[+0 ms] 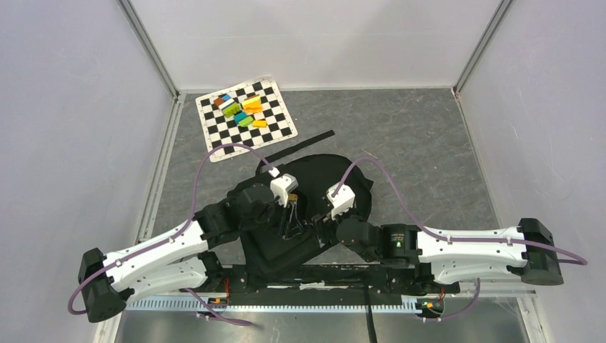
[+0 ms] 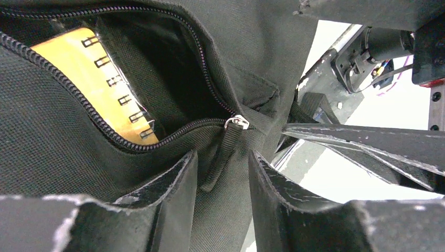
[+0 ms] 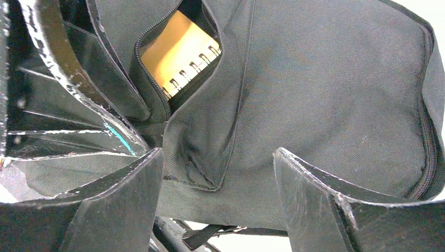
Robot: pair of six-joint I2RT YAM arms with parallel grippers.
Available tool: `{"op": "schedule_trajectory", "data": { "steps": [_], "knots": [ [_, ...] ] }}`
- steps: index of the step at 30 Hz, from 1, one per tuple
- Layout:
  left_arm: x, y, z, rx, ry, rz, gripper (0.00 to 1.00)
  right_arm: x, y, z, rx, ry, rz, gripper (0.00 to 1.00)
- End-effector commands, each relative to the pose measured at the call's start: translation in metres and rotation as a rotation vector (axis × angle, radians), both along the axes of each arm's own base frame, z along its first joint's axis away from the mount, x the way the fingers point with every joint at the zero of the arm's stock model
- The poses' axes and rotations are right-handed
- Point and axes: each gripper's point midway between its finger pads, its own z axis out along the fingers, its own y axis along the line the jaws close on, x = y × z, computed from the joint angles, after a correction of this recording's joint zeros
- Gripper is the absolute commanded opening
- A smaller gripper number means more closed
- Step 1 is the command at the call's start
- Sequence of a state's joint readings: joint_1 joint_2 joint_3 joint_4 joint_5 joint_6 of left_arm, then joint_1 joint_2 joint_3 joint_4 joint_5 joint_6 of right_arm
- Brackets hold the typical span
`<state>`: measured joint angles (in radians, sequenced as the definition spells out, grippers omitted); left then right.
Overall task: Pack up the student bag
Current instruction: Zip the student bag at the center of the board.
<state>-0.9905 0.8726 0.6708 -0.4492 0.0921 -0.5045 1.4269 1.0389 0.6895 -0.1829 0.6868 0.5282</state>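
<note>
The student bag (image 1: 341, 177) lies in the middle of the table, black, between both arms. Its zipped pocket gapes and shows a yellow spiral notebook (image 2: 97, 79) (image 3: 176, 52) inside. The silver zipper slider (image 2: 237, 122) sits at the end of the opening, and its black pull strap (image 2: 218, 168) hangs down between the fingers of my left gripper (image 2: 223, 155) (image 1: 289, 213). Those fingers stand apart, not pinching the strap. My right gripper (image 3: 218, 152) (image 1: 323, 218) is open wide just right of the pocket, over the bag's fabric (image 3: 336, 79), holding nothing.
A checkered mat (image 1: 279, 128) with several coloured blocks lies at the back left. A long black strap (image 1: 304, 145) runs from the bag toward it. A metal rail (image 1: 321, 286) crosses the near edge. Walls enclose the table on three sides.
</note>
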Motion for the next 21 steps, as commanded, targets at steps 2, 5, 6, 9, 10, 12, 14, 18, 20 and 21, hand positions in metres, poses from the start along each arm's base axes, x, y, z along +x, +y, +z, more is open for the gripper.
{"op": "schedule_trajectory", "data": {
  "steps": [2, 5, 6, 9, 10, 12, 14, 18, 20, 21],
  "knots": [
    [-0.003, -0.009, -0.002, -0.022, 0.041, -0.012, 0.39, 0.0, 0.001, 0.001, 0.023, 0.004, -0.012, 0.81],
    [-0.006, -0.012, -0.003, -0.032, 0.052, -0.026, 0.28, 0.0, 0.001, 0.001, 0.022, 0.005, -0.014, 0.81],
    [-0.007, -0.015, -0.002, -0.047, 0.057, -0.033, 0.24, 0.0, 0.001, 0.0, 0.02, 0.005, -0.014, 0.81],
    [-0.01, -0.018, 0.001, -0.079, 0.069, -0.044, 0.1, 0.0, 0.002, -0.002, 0.01, 0.007, -0.009, 0.81],
    [-0.01, -0.018, 0.003, -0.084, 0.069, -0.041, 0.04, -0.001, 0.003, -0.003, 0.006, 0.005, 0.0, 0.81],
    [-0.008, -0.016, 0.006, -0.088, 0.055, -0.029, 0.02, -0.003, 0.009, -0.003, 0.004, -0.006, 0.038, 0.81],
    [-0.003, -0.012, 0.011, -0.089, 0.026, 0.004, 0.02, -0.007, 0.015, -0.003, 0.008, -0.018, 0.088, 0.82],
    [0.011, -0.004, 0.023, -0.09, -0.039, 0.08, 0.02, -0.016, 0.03, -0.002, 0.012, -0.039, 0.196, 0.82],
    [0.013, -0.003, 0.026, -0.1, -0.05, 0.084, 0.02, -0.017, 0.037, 0.0, 0.017, -0.051, 0.21, 0.82],
    [0.012, -0.004, 0.027, -0.102, -0.049, 0.081, 0.02, -0.015, 0.038, -0.001, 0.008, -0.054, 0.204, 0.82]
  ]
}}
